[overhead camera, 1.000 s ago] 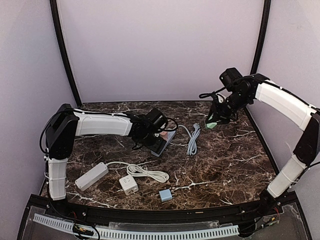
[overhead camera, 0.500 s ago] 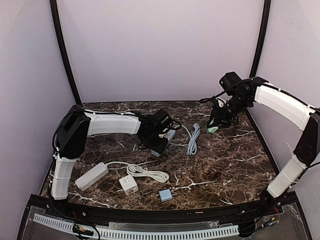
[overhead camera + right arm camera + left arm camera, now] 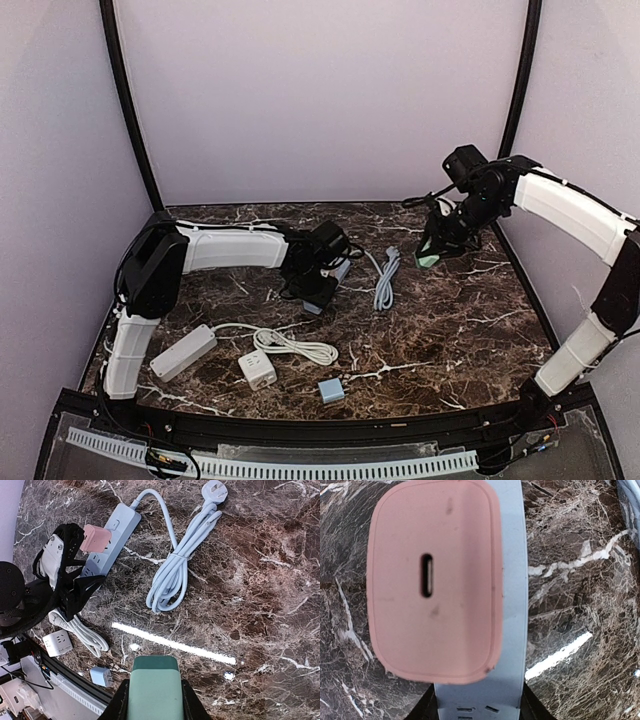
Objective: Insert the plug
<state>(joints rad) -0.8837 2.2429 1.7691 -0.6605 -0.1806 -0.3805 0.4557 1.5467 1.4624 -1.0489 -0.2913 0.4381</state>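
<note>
A blue-grey power strip (image 3: pixel 512 580) lies on the marble table, with a pink charger (image 3: pixel 432 580) plugged into it. My left gripper (image 3: pixel 479 712) is shut on the strip's near end, a finger on each side. In the top view the left gripper (image 3: pixel 318 285) covers most of the strip (image 3: pixel 340 270). The right wrist view shows the strip (image 3: pixel 117 527) and the pink charger (image 3: pixel 96 538). My right gripper (image 3: pixel 152 702) is shut on a green plug (image 3: pixel 152 685). It holds the plug (image 3: pixel 427 257) above the table at the back right, apart from the strip.
The strip's coiled blue-grey cable (image 3: pixel 385 280) lies between the two grippers. A white power strip (image 3: pixel 183 352), its coiled white cable (image 3: pixel 295 346), a white cube adapter (image 3: pixel 257 369) and a small blue adapter (image 3: pixel 331 390) lie near the front.
My left gripper has closed on the strip. My right gripper with the green plug has drifted slightly toward the front.
</note>
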